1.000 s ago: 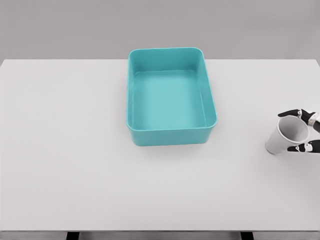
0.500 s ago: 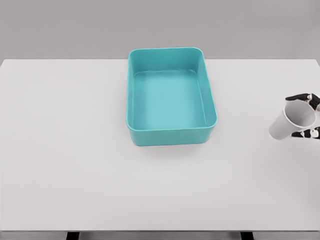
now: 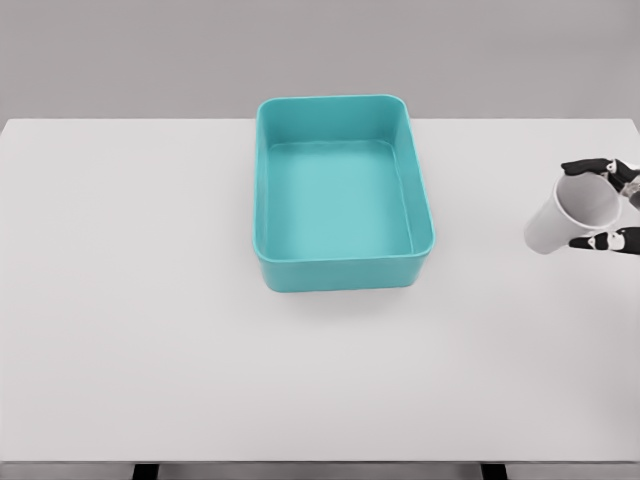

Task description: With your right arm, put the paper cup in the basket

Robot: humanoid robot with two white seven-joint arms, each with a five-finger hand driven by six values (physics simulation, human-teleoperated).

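White paper forms the cup (image 3: pixel 572 215), which is gripped by the right hand (image 3: pixel 608 205) at the far right edge of the head view. Only the dark fingertips (image 3: pixel 585 167) and a small part of the hand are seen; the rest, together with the arm, is cut off by the picture's border. The cup is clasped near its rim, with fingers laid over the upper side of the rim and another fingertip pressed against the lower side. The cup is tilted, so that its open mouth is turned toward the hand and up toward the camera, while its closed base is pointed away from the hand, to the left and downward. Whether the base is touching the counter (image 3: pixel 130 300) cannot be told; a faint shadow is cast just under it.

A teal basket (image 3: pixel 344 272), rectangular with rounded corners and smooth solid walls, is set well apart from the hand, off to its left, about the middle of the counter and toward its far edge. Nothing is seen inside the basket; its floor is bare. The cup is held outside the basket, between the basket's right wall and the hand, nearer to the hand.

The counter is pale white and flat, and a grey wall (image 3: pixel 320 50) is seen behind it.
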